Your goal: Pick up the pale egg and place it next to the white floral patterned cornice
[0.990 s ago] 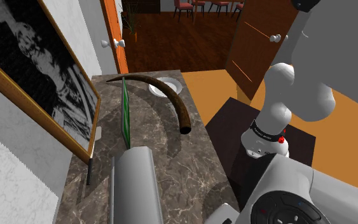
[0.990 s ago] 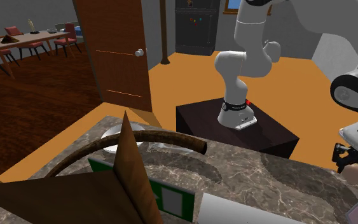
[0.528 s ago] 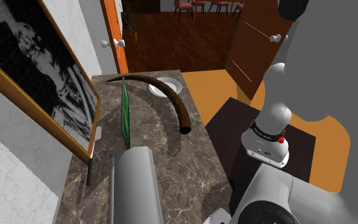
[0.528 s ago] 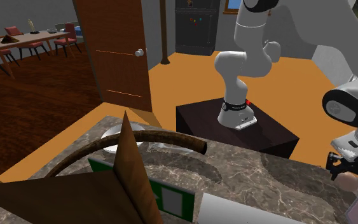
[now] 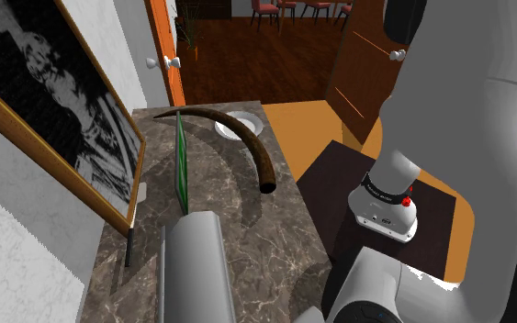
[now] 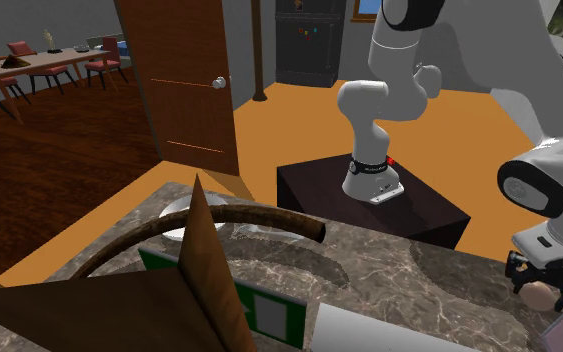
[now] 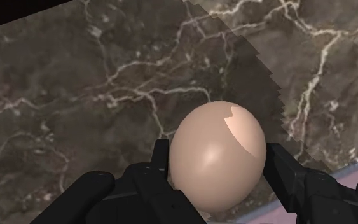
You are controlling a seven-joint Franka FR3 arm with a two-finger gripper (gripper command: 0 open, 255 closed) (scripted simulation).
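Fingers (image 7: 285,170) of the gripper (image 7: 219,167) clamped the egg (image 7: 214,153) from 2 sides, holding it over the counter (image 7: 107,76). That squeeze at its widest part probably kept it from slipping while carried.

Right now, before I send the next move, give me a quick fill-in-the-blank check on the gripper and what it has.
1. The gripper is ____ on the pale egg.
2. The fingers clasping it are ____ in colour.
3. Below the egg lies a dark ____ countertop with pale veins.
Missing words: shut; black; marble.
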